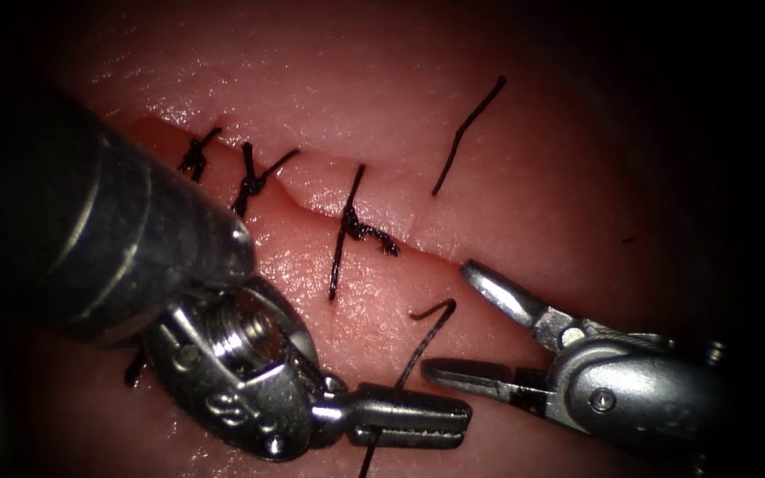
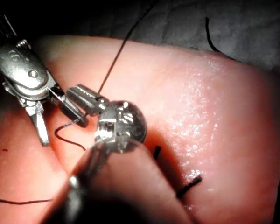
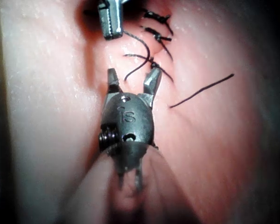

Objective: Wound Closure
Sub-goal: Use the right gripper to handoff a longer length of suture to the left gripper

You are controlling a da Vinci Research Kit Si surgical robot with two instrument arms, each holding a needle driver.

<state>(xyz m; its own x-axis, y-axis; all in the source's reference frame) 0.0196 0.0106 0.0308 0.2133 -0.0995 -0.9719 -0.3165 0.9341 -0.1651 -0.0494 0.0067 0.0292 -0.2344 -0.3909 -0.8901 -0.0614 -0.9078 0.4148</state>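
**Left tool gripped the thread; right tool stood agape**

The left tool [image 1: 413,416] came in from nine o'clock in the endoscope view, its jaws clenched on the thread [image 1: 425,341] just below the cut [image 1: 418,248]. From that grip the thread rose toward twelve o'clock and ended in a small hook near the wound's lower lip; another bit trailed off toward six o'clock. The right tool [image 1: 462,323] entered from four o'clock, jaws spread wide and grasping nothing, one jaw lying by the cut and the other pointing at the left tool's tip, with the thread between them. Three knotted stitches [image 1: 351,226] crossed the cut on the tissue [image 1: 524,177]. A loose cut end [image 1: 467,133] lay above the cut toward one o'clock. I could not make out the needle.
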